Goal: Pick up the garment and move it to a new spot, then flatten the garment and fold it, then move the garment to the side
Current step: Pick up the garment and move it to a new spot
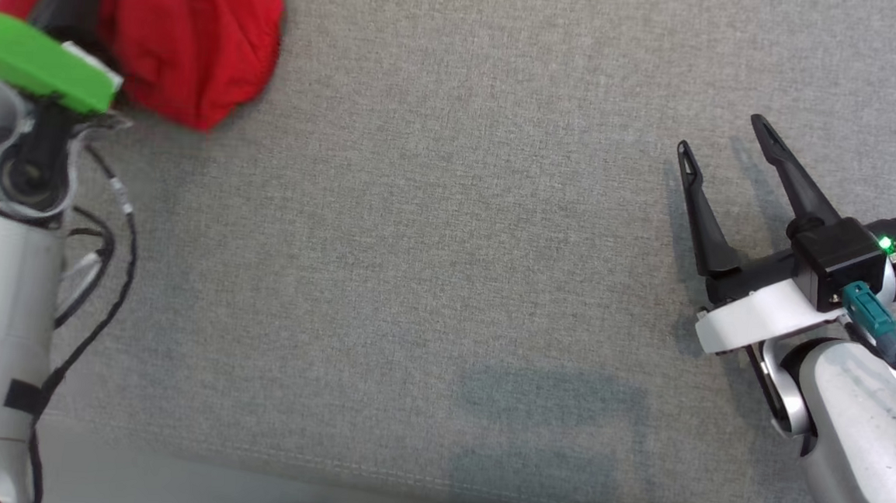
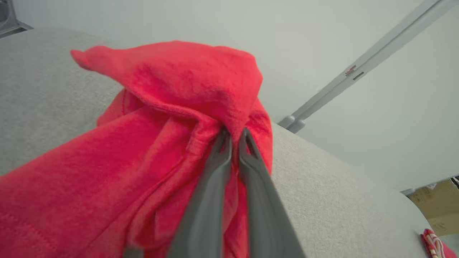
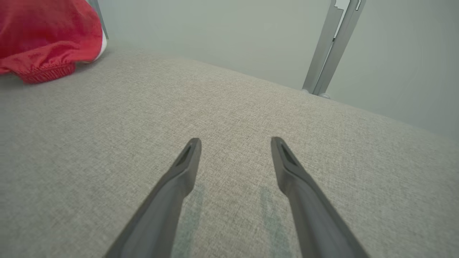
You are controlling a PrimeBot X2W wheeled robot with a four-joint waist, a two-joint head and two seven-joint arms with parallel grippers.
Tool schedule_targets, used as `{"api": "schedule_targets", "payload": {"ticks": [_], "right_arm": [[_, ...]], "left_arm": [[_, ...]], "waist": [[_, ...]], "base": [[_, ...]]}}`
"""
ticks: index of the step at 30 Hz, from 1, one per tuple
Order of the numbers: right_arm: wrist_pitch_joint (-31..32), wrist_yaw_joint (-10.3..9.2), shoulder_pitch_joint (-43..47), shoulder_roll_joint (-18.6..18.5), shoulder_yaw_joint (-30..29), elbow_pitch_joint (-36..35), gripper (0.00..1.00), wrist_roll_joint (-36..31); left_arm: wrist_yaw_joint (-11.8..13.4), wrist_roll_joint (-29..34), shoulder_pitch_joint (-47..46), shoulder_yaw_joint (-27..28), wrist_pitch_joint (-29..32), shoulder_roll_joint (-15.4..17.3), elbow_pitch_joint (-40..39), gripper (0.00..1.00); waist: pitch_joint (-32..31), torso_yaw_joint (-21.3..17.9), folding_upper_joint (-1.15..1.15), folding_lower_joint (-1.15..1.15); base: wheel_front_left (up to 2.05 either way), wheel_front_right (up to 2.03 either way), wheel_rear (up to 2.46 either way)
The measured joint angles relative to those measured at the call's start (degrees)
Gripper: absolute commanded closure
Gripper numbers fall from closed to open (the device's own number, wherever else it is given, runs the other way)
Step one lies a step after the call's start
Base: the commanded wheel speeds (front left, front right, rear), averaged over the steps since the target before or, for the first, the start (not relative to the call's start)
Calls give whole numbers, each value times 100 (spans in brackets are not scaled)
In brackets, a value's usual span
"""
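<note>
1. Where my left end effector (image 2: 235, 135) shows in the left wrist view, its two dark fingers (image 2: 211, 179) stand pressed together, clamped on a fold of the red garment (image 2: 172, 89).
2. Bunched cloth rises above the fingertips into a peak and drapes toward the lower left of that view, over the grey counter (image 2: 322, 179).
3. Seen from the head view, the garment sits crumpled at the upper left of the frame, partly behind the green piece (image 1: 32, 59) on my left wrist. Black cables (image 1: 118, 247) run down beside my pale left forearm.
4. My right end effector (image 1: 721, 134) is at the right of the head view, well apart from the garment, its fingers spread with nothing between them.
5. Through the right wrist view, those fingers hang just over the counter and cast faint shadows on its fabric. The garment's hemmed edge shows at the upper left corner, and a grey metal post (image 3: 330, 46) stands at the upper right, beyond the counter's far edge.
</note>
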Motion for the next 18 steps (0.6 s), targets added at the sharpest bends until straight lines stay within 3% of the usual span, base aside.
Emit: {"api": "schedule_targets", "payload": {"ticks": [9,18], "right_arm": [[-359,-3,23,427,87,411,0,277],[-481,-98,133,695,-83,558,0,433]], "left_arm": [[0,296,-61,-1953,365,-491,-1965,100],[0,278,694,-3319,767,-631,-2620,100]], "waist": [[-485,-53,0,0],[-960,-402,0,0]], "base": [[0,0,0],[0,0,0]]}}
